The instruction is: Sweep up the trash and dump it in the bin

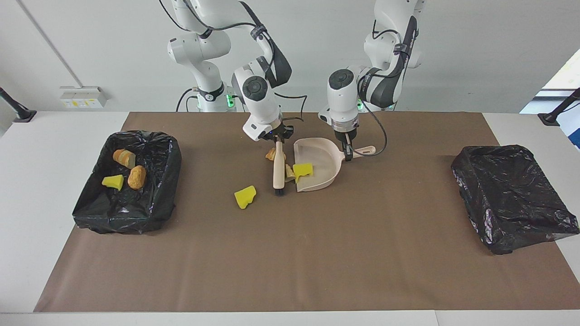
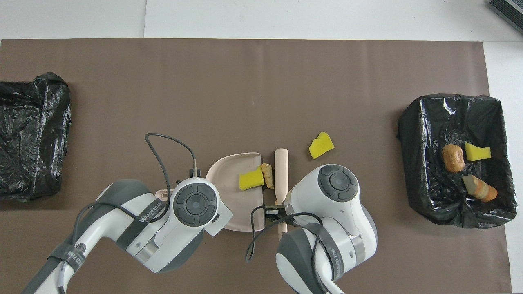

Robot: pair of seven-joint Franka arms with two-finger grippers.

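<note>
On the brown mat (image 1: 290, 253) I see my right gripper (image 1: 277, 136) clamping the brush (image 1: 277, 170) beside the dustpan (image 1: 319, 179). My left gripper (image 1: 347, 151) clamps its handle; one sponge (image 1: 302, 170) lies inside.

Brush (image 1: 278, 167) stands beside dustpan (image 1: 322, 170), sponge bit (image 1: 302, 170) in it.

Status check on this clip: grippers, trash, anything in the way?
Right gripper shut on brush; left gripper shut on dustpan handle. One yellow sponge bit in the pan, another loose on the mat. Nothing blocking.

White wall (image 1: 476, 54), white table (image 1: 59, 136) under brown mat (image 1: 290, 253).
</note>
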